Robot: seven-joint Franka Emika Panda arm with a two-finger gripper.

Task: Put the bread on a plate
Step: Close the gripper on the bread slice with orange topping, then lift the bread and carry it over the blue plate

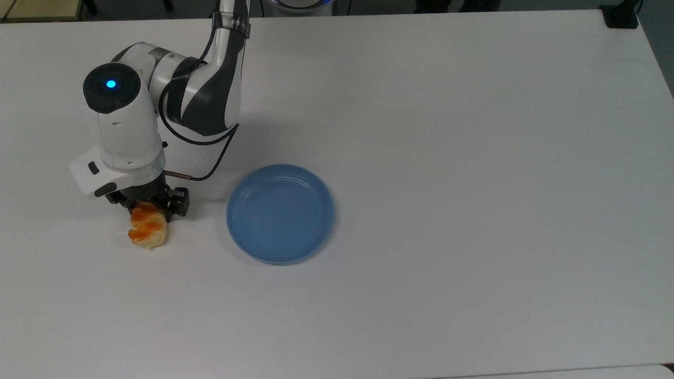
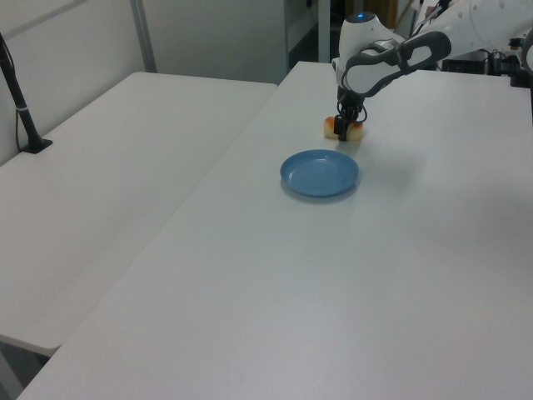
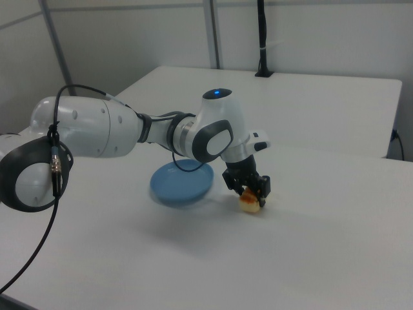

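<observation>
Bread (image 1: 148, 230): 1 roll. Plate (image 1: 280, 212): 1, light blue. Robot arm (image 1: 205, 79): 1, with 1 gripper (image 1: 149, 206). White tables (image 2: 400, 250): 2, side by side.

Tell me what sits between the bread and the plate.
Nothing: in the top view only bare white table separates the bread from the plate.

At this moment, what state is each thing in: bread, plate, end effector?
bread: lying flat on the table, apart from the plate, not lifted.
plate: upright on the table, empty.
end effector: lowered over the middle of the bread, a finger on each side of it; grip not confirmed.
</observation>
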